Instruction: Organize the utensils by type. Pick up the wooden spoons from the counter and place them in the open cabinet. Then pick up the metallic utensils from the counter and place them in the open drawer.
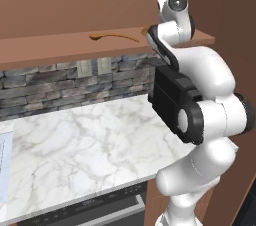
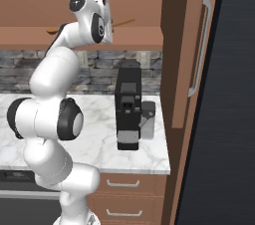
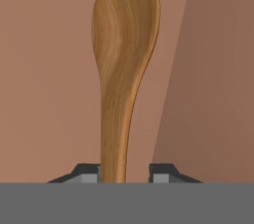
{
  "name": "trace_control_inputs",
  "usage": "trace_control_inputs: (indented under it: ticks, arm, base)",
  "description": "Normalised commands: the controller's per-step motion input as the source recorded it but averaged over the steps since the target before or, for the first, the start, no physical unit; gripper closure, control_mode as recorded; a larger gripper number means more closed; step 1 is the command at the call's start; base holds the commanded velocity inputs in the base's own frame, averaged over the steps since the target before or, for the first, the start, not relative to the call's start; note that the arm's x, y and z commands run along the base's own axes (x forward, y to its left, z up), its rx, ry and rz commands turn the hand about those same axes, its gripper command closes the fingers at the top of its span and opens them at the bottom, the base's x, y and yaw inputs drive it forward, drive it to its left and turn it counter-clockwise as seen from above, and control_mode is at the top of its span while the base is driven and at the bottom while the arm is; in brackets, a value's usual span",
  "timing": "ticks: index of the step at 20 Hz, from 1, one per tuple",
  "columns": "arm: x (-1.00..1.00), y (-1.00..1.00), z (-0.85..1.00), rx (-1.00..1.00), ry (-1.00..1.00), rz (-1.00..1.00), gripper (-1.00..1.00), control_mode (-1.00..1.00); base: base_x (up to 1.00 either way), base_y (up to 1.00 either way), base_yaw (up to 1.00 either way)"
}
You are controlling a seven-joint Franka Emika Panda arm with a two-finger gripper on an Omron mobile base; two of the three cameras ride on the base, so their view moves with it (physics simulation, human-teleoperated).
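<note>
A wooden spoon [image 3: 124,59] stands up from between my fingertips, bowl end away from me, in front of the brown back wall of the open cabinet. My gripper [image 3: 125,173] is open around its handle. In the right base view the spoon [image 2: 127,21] pokes out to the right of my raised hand, just above the cabinet shelf [image 2: 144,37]. Its bowl end reaches out to the left of my hand. The metallic utensils and the open drawer are out of view.
A black coffee machine [image 2: 128,109] stands on the marble counter [image 1: 90,140] below my arm, against the stone backsplash. A tall wooden cabinet panel [image 2: 189,45] with a long handle rises on the right. Shut drawers [image 2: 122,184] sit under the counter.
</note>
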Motion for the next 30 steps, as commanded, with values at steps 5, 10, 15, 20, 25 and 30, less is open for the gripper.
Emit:
trace_control_inputs:
  ticks: [5, 10, 15, 20, 25, 30]
  arm:
    - [0.36, 0.0, -0.02, 0.0, 0.12, 0.07, 1.0, -1.0]
    - [0.33, 0.0, -0.04, 0.0, 0.05, 0.05, 1.0, -1.0]
    - [0.19, 0.0, -0.11, 0.0, 0.01, 0.0, 1.0, -1.0]
    - [0.12, 0.0, -0.19, 0.0, 0.0, 0.0, 1.0, -1.0]
    - [0.15, 0.0, -0.18, 0.0, 0.0, 0.0, -1.0, -1.0]
    - [0.21, 0.0, -0.2, 0.0, 0.03, 0.0, -1.0, -1.0]
  base:
    - [0.0, 0.0, 0.0]
    - [0.0, 0.0, 0.0]
    - [0.0, 0.0, 0.0]
    - [0.0, 0.0, 0.0]
    - [0.0, 0.0, 0.0]
    - [0.0, 0.0, 0.0]
